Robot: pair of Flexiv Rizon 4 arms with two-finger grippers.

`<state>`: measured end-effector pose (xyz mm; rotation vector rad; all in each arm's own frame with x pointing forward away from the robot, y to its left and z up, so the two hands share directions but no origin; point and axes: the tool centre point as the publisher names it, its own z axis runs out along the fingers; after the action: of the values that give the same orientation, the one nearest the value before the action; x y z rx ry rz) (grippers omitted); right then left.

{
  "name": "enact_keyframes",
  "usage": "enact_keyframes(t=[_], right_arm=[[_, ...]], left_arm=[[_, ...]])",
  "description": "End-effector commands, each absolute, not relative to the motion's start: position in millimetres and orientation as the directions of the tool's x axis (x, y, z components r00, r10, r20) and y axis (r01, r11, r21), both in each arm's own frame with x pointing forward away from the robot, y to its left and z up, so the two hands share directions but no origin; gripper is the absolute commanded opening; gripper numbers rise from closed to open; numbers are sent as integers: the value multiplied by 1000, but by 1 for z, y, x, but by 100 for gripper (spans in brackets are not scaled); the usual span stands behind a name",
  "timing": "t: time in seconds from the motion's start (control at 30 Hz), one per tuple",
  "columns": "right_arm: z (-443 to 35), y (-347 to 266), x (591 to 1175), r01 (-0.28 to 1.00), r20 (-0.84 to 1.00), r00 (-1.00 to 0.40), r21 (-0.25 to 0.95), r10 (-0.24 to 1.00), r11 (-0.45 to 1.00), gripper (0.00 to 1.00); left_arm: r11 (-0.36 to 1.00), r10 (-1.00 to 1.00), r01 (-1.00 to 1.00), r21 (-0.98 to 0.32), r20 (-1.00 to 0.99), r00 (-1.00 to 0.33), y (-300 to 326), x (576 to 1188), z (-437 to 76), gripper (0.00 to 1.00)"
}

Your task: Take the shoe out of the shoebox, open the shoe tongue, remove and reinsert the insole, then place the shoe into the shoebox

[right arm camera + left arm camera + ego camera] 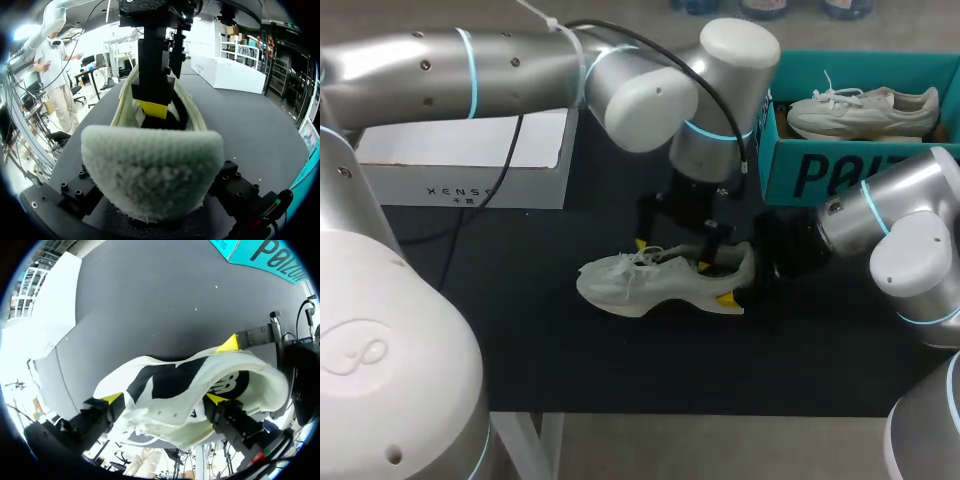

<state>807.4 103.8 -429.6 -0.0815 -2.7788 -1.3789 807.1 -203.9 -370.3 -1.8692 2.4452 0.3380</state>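
A white shoe (620,282) stands on its sole on the black table, toe to the left. My left gripper (678,252) comes down onto its upper and stands open. In the left wrist view the shoe (165,380) spans the gap between the fingertips (112,399). One left finger sits inside the shoe opening, seen from the right wrist. My right gripper (740,285) is shut on the heel of the shoe (150,165), which fills the space between its fingers and hides their tips. One right fingertip (230,343) presses the heel's side.
The teal shoebox (820,170) stands at the back right, with a second white shoe (860,110) inside it. A white box (470,160) lies at the back left. Bare black tabletop lies in front of the shoe.
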Motion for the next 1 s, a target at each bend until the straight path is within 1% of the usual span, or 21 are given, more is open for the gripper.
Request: enact_keyframes(t=[0.03, 0.27, 0.37, 0.4, 0.43, 0.47, 0.53, 0.57, 0.8, 1.0], right_arm=[[-437, 108, 808, 65, 58, -998, 794, 32, 605, 0], [-437, 108, 808, 65, 58, -998, 794, 32, 605, 0], [-437, 108, 808, 65, 58, -998, 794, 32, 605, 0], [-437, 108, 808, 65, 58, -998, 794, 32, 605, 0], [-437, 108, 808, 65, 58, -998, 794, 32, 605, 0], [-437, 108, 808, 65, 58, -998, 794, 32, 605, 0], [-437, 108, 808, 65, 58, -998, 794, 32, 605, 0], [-437, 108, 808, 65, 58, -998, 794, 32, 605, 0], [-437, 108, 808, 65, 58, -998, 794, 32, 605, 0], [-437, 108, 808, 65, 58, -998, 794, 32, 605, 0]], left_arm=[[218, -959, -969, 117, -159, -235, -186, 798, -359, 100], [126, -980, -991, 44, -151, -131, -168, 784, -333, 100], [107, -984, -994, 37, -138, -111, -168, 785, -331, 100], [100, -986, -994, 41, -129, -104, -169, 786, -331, 96], [99, -986, -994, 41, -128, -103, -171, 787, -331, 80], [101, -986, -994, 44, -126, -105, -173, 789, -332, 53], [95, -988, -994, 54, -114, -100, -177, 791, -335, 27], [92, -989, -994, 58, -115, -98, -179, 792, -336, 0], [64, -997, -995, 77, -27, -66, -190, 796, -346, 0], [30, -988, -999, -13, 154, -32, -185, 790, -346, 0]])
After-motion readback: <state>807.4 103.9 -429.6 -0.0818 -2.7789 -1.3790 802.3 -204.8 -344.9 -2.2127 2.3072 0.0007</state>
